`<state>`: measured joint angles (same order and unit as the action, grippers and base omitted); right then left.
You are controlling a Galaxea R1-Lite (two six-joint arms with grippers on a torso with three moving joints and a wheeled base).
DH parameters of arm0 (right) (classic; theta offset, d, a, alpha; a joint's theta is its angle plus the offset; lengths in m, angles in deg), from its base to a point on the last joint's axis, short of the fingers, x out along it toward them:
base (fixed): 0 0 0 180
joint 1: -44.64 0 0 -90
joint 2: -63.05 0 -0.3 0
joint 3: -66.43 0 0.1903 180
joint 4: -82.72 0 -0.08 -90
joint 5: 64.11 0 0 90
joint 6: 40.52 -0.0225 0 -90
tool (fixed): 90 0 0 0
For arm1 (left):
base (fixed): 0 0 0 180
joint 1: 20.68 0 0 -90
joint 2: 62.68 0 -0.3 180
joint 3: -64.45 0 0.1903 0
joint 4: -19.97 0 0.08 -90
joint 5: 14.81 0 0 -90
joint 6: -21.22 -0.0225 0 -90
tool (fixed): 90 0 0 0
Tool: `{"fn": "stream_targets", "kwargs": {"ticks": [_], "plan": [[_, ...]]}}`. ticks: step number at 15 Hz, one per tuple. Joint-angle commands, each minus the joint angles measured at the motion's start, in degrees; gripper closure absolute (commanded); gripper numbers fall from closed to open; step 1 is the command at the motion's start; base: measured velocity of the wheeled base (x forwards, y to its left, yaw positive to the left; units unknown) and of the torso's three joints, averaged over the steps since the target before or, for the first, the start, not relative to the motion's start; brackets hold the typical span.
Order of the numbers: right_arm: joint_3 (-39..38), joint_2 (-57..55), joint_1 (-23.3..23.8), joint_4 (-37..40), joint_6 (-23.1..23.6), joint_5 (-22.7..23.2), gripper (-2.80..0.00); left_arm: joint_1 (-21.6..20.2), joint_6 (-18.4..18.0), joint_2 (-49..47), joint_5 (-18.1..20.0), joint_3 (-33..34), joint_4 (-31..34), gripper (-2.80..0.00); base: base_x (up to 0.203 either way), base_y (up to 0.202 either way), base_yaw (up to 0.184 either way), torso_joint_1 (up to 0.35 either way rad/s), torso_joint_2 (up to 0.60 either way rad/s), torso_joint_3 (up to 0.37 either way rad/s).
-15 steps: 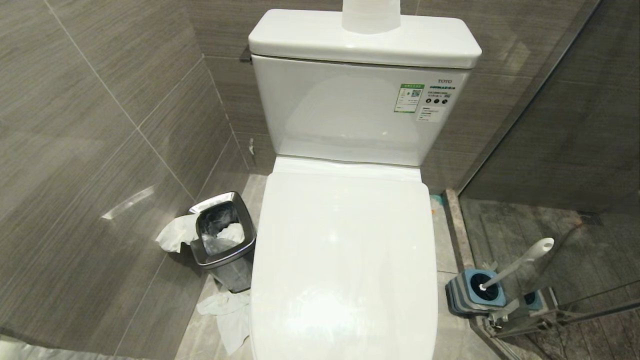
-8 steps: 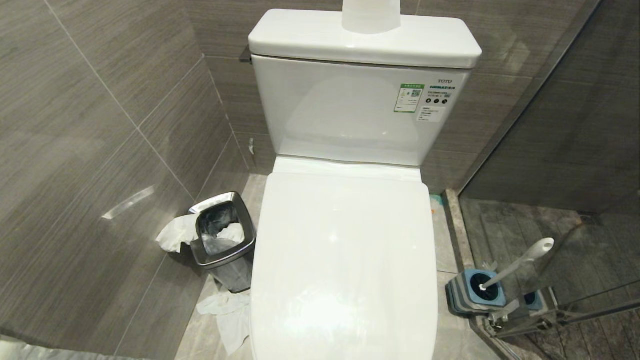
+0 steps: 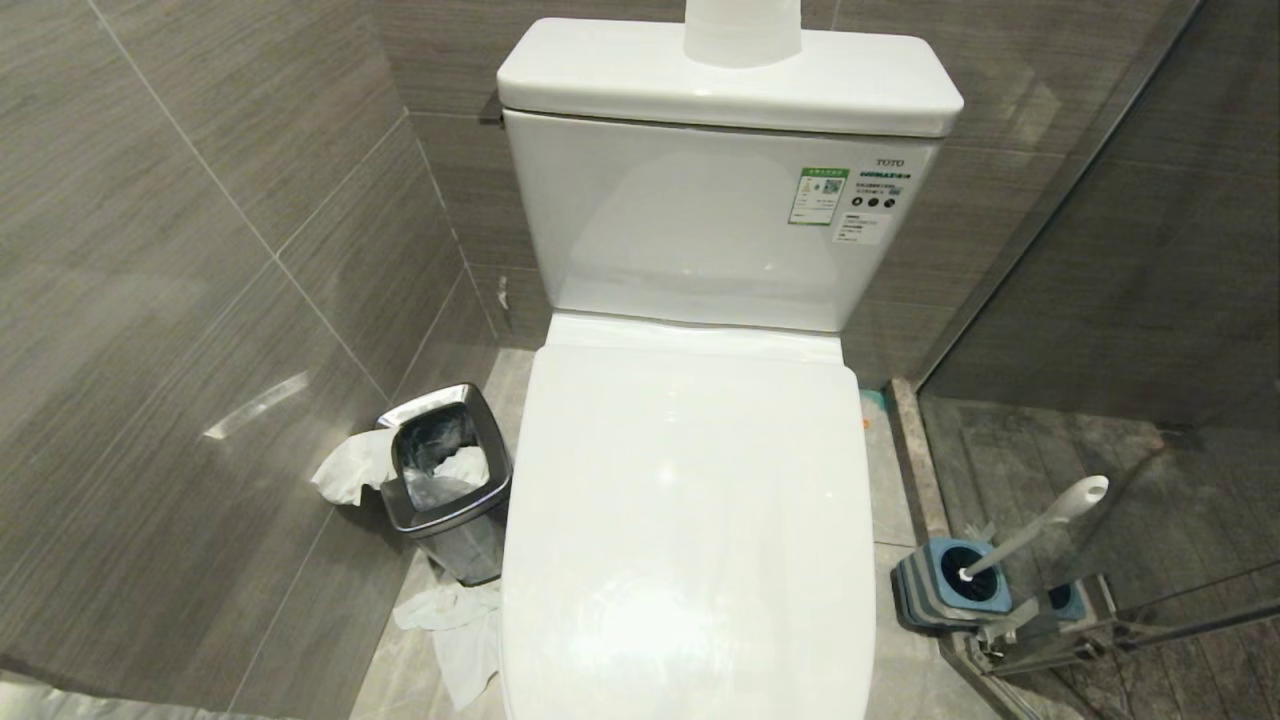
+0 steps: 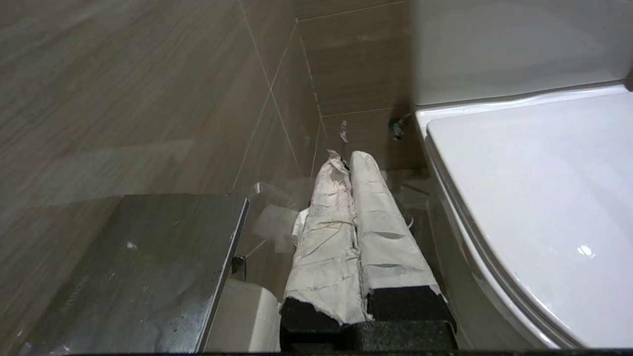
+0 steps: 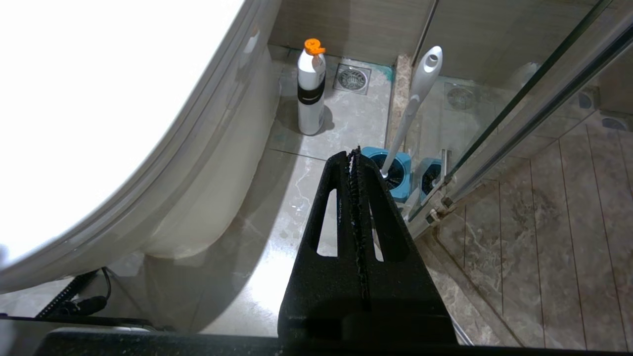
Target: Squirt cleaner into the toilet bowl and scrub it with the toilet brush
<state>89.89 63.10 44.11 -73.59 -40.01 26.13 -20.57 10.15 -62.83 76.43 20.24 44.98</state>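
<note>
The white toilet has its lid (image 3: 690, 520) down, so the inside of the toilet bowl is hidden; only its outer wall (image 5: 207, 198) shows. The toilet brush (image 3: 1040, 525) leans in a blue-and-grey holder (image 3: 955, 585) on the floor to the toilet's right; its bristle head sits inside the cup. No cleaner liquid shows; a white bottle with an orange cap (image 5: 310, 89) stands beside the bowl. My left gripper (image 4: 346, 157), fingers wrapped in white paper, is shut and empty left of the toilet. My right gripper (image 5: 355, 153) is shut and empty, near the brush (image 5: 415, 99). Neither shows in the head view.
A square steel waste bin (image 3: 445, 480) stands left of the toilet, with tissues on the floor (image 3: 455, 630). A steel paper holder (image 4: 143, 267) is close by my left gripper. A glass shower partition (image 3: 1100, 250) and its rail close the right side. A floor drain (image 5: 352, 78) lies behind the bottle.
</note>
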Motion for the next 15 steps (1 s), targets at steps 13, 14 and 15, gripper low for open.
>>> {"fn": "stream_targets", "kwargs": {"ticks": [13,14,15], "plan": [[0.0,0.0,0.0,0.0,0.0,0.0,0.00,0.1,4.8,0.1,2.9,21.0,-5.8,0.00,0.000,0.000,0.000,0.000,0.00,0.000],[0.0,0.0,0.0,0.0,0.0,0.0,0.00,0.1,4.8,0.0,2.6,21.0,-4.1,0.00,0.000,0.000,0.000,0.000,0.00,0.000],[0.0,0.0,0.0,0.0,0.0,0.0,0.00,0.1,4.7,0.0,2.3,21.0,-2.9,0.00,0.000,0.000,0.000,0.000,0.00,0.000]]}}
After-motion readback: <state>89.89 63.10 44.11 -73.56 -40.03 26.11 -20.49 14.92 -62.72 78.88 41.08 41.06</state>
